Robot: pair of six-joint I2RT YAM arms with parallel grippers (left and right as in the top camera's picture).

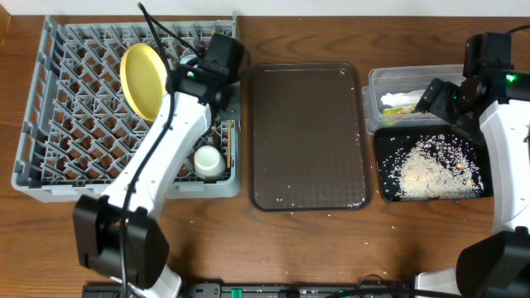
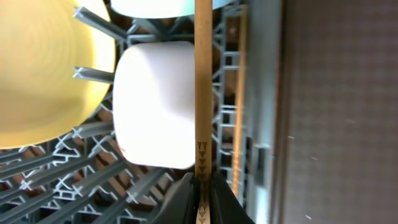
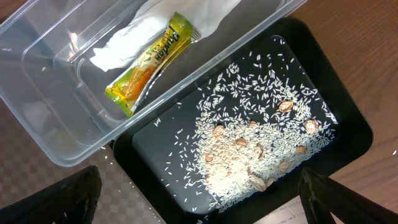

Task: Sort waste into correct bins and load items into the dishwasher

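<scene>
Left gripper (image 2: 202, 186) pinches 1 wooden chopstick (image 2: 203, 93) tight over the grey dish rack (image 1: 50, 149). A yellow plate (image 1: 142, 79) stands on its edge in the rack, with a white cup (image 1: 208, 159) near it. The brown tray (image 1: 306, 136) sits in the middle. The wrapper (image 3: 149, 62) and napkin (image 3: 124, 40) lie in the clear tub (image 1: 377, 83). Rice (image 3: 249, 143) fills the black tray (image 3: 348, 134). The right gripper (image 3: 199, 186) hangs wide open above both.

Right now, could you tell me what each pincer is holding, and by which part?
Left pincer grips a chopstick at its patterned end; right pincer holds nothing.
</scene>
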